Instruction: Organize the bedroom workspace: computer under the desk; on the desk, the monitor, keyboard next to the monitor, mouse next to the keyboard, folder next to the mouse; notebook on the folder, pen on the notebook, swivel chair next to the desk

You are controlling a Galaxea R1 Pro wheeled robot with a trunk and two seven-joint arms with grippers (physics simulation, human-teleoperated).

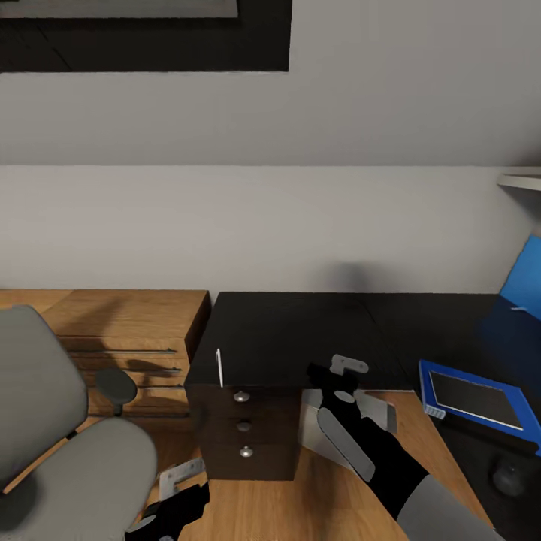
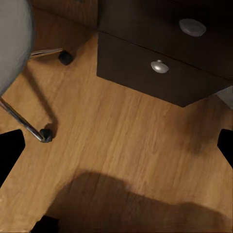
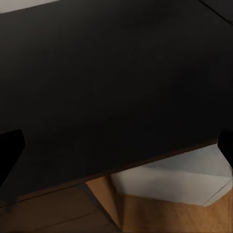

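The black desk (image 1: 300,338) with its three-knob drawer stack (image 1: 242,432) stands in the middle of the head view. My right gripper (image 1: 347,370) hovers open over the desk's front edge; its wrist view looks down on the dark desktop (image 3: 107,82). Under the desk sits a light grey computer case (image 1: 314,428), also visible as a pale box (image 3: 170,184). The grey swivel chair (image 1: 52,428) stands at the left, seat bare as far as I see. My left gripper (image 1: 179,485) hangs open low above the wooden floor (image 2: 126,141), between chair and drawers.
A blue-framed flat slab with a dark face (image 1: 475,398) lies on the desk's right part, beside a blue upright panel (image 1: 526,282) and a small dark rounded object (image 1: 508,478). A thin white item (image 1: 219,368) stands at the desk's left corner. A wooden dresser (image 1: 128,338) stands behind the chair.
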